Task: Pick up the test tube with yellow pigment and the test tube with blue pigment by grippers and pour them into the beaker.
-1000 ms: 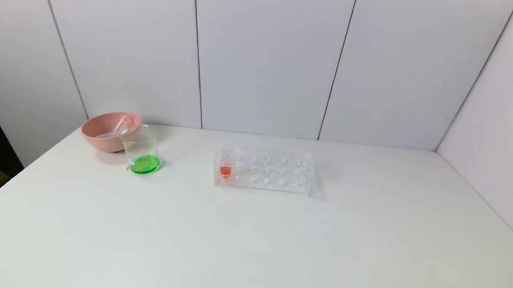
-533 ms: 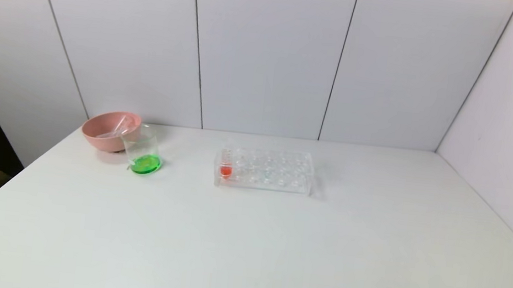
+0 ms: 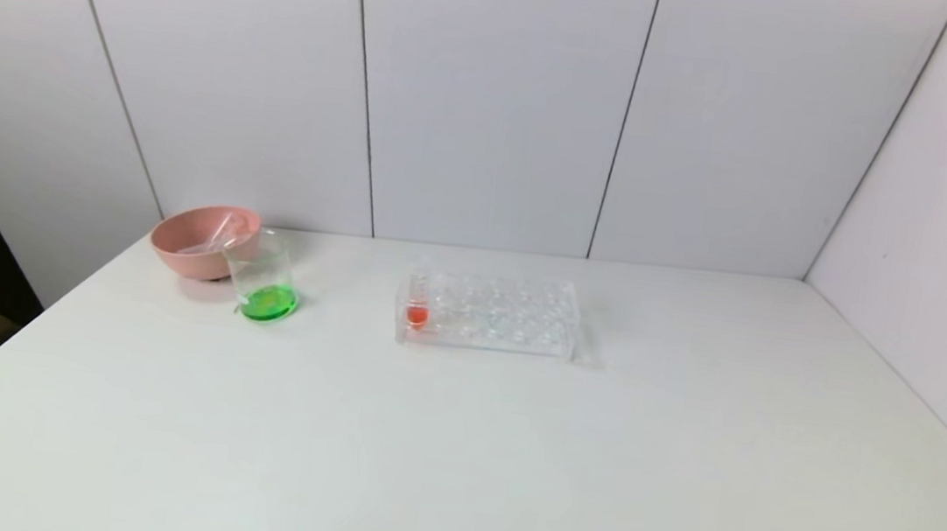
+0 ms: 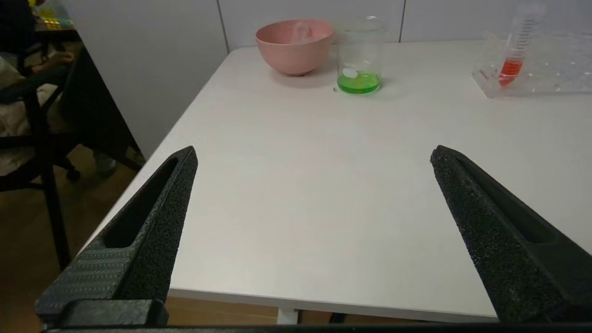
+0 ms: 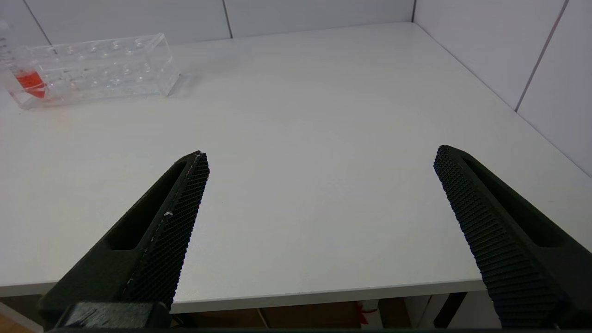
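The beaker [image 3: 264, 277] stands at the back left of the white table and holds green liquid; it also shows in the left wrist view [image 4: 360, 51]. No tube with yellow or blue liquid shows in any view. Two empty clear tubes [image 3: 217, 237] lie in the pink bowl [image 3: 180, 257]. My left gripper [image 4: 313, 151] is open and empty over the table's near edge. My right gripper [image 5: 321, 152] is open and empty over the near edge too. Neither gripper shows in the head view.
A clear tube rack [image 3: 512, 315] stands at the table's middle back with one red-liquid tube [image 3: 416, 310] at its left end. The rack also shows in the right wrist view [image 5: 101, 64]. Walls close the back and right; the left edge drops off.
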`<state>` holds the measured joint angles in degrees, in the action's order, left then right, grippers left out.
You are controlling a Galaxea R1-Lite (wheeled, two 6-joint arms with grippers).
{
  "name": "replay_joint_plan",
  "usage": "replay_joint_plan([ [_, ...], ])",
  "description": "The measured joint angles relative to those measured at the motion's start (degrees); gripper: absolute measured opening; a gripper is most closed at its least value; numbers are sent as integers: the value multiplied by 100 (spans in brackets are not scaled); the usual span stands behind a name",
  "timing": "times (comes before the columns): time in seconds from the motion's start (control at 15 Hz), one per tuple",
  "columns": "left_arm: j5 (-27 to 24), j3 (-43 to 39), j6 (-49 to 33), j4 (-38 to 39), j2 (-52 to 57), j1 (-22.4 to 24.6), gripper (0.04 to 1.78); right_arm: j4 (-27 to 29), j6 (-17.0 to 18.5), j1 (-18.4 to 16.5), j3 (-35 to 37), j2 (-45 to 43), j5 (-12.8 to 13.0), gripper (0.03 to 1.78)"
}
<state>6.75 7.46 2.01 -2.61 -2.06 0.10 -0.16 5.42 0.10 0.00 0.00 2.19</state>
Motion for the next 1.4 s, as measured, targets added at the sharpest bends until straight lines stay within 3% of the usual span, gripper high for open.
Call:
replay_joint_plan([
  [0.13, -336, -557, -349, 677, 112, -17, 176, 0, 0, -2, 0, 0, 0, 177],
  [0.53, -467, -733, -3001, 484, 201, -17, 176, 0, 0, 0, 0, 0, -2, 177],
  [0.6, -458, -735, -3037, 482, 204, -17, 176, 0, 0, -2, 0, 0, 0, 177],
  [0.67, -447, -735, -2822, 486, 204, -17, 176, 0, 0, -2, 0, 0, 0, 177],
  [0.93, -505, -739, -528, 277, 206, -20, 176, 0, 0, -2, 0, 0, 0, 177],
  [1.4, -486, -746, -696, 291, 206, -20, 176, 0, 0, -5, 0, 0, 0, 177],
])
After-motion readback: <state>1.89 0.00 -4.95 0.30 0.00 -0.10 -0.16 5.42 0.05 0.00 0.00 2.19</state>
